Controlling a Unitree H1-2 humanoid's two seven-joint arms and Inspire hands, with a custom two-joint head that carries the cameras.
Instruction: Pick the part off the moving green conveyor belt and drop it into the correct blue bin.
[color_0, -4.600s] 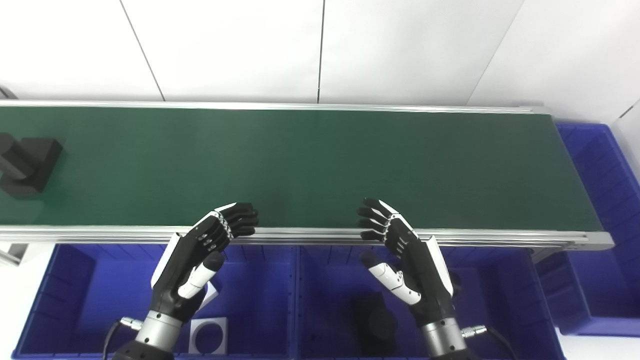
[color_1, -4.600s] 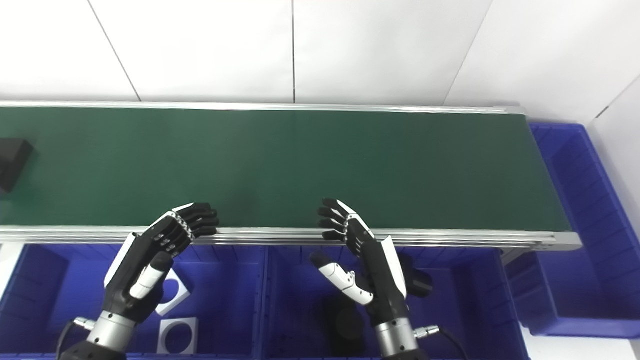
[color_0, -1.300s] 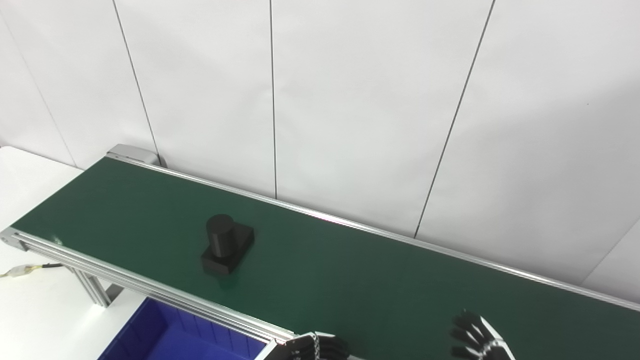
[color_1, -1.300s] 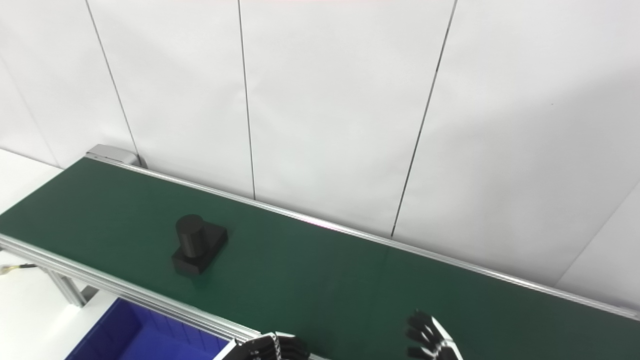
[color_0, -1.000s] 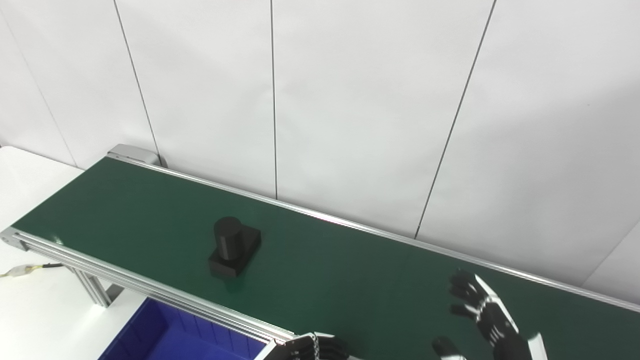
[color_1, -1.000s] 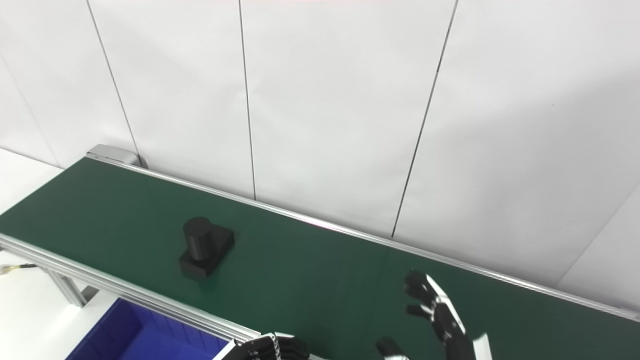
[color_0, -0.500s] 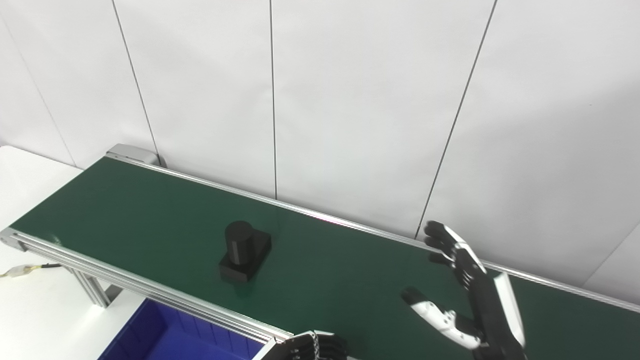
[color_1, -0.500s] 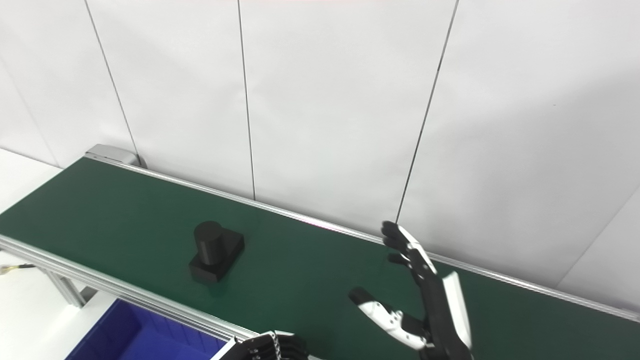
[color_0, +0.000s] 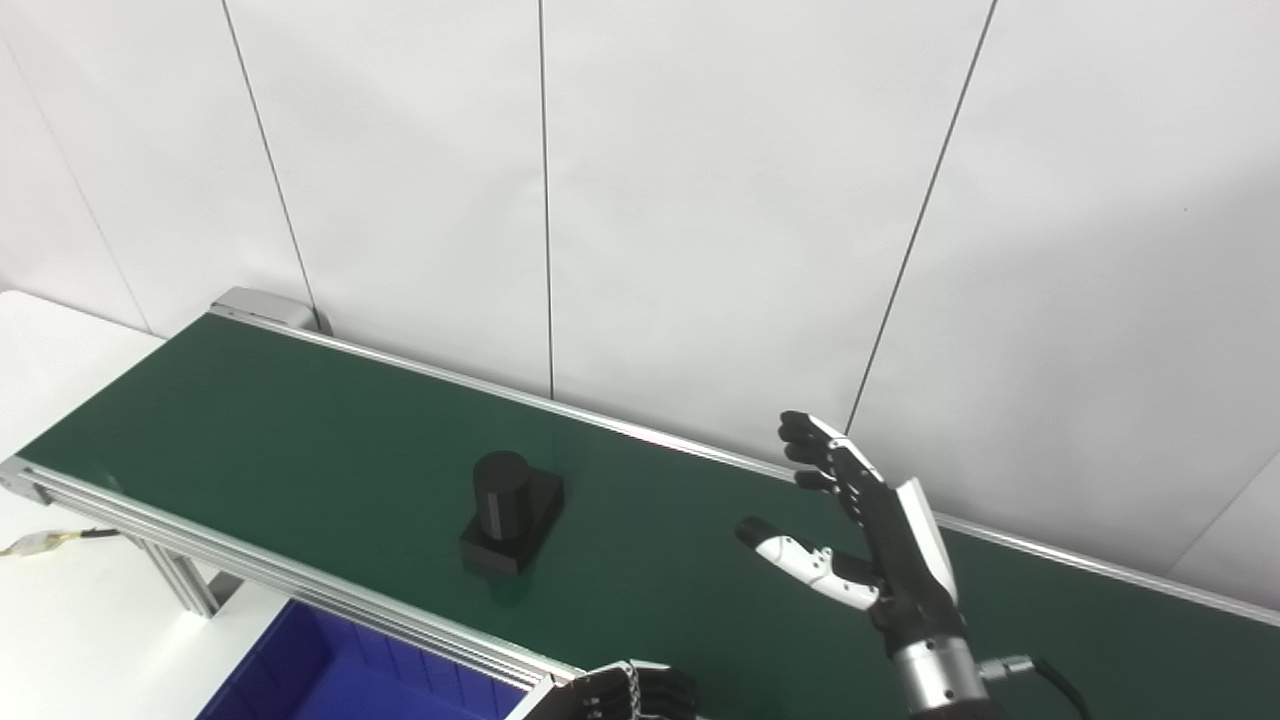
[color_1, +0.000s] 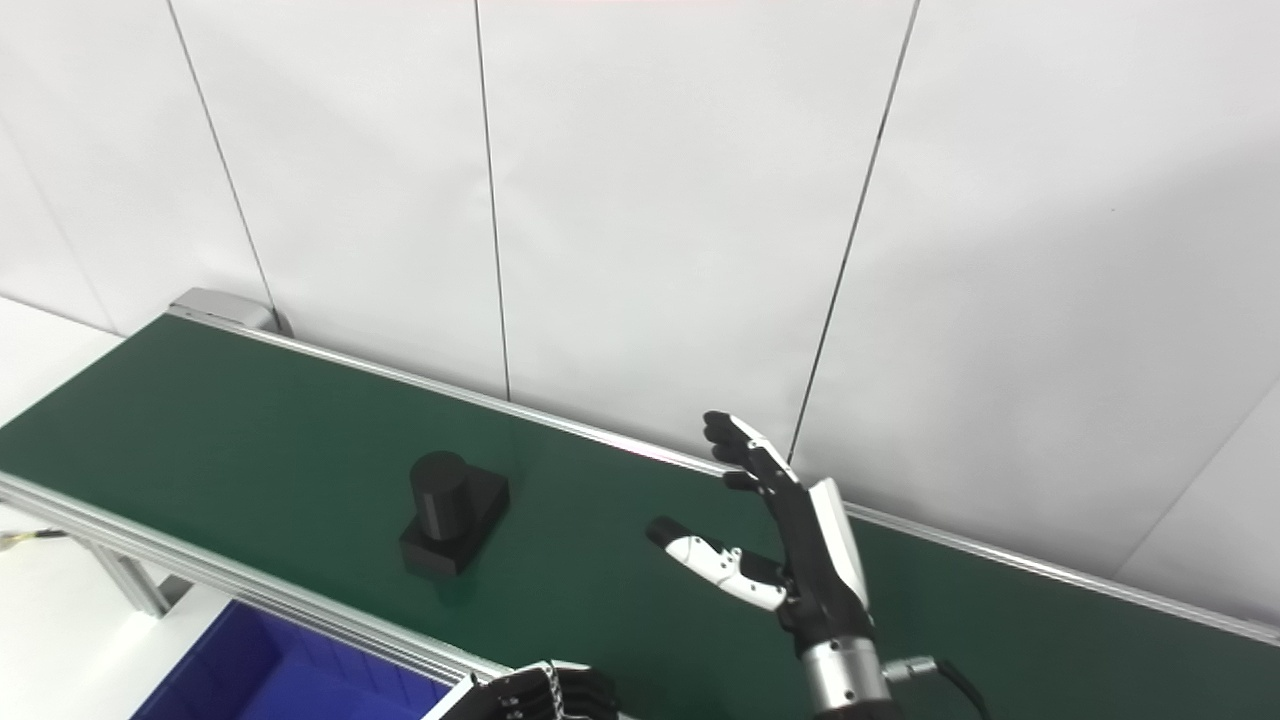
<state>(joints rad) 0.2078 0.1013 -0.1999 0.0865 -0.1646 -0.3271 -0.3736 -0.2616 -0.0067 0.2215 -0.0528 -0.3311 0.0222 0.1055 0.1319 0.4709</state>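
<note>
A black part (color_0: 510, 511), a short cylinder standing on a square base, rides on the green conveyor belt (color_0: 300, 430) left of centre. My right hand (color_0: 880, 535) is raised above the belt to the right of the part, open, fingers spread and thumb out toward it, holding nothing. It also shows in the right eye view (color_1: 790, 545). Of my left hand (color_0: 625, 695) only curled fingertips show at the bottom edge, near the belt's front rail; the rest is out of frame.
A blue bin (color_0: 300, 680) sits below the belt's front rail at the lower left. The belt's left end with its metal frame leg (color_0: 185, 585) stands over a white table. A white panelled wall runs right behind the belt.
The part has ridden to the right along the belt. My right hand has risen from the bottom edge and moved left toward the part. The left hand has stayed put.
</note>
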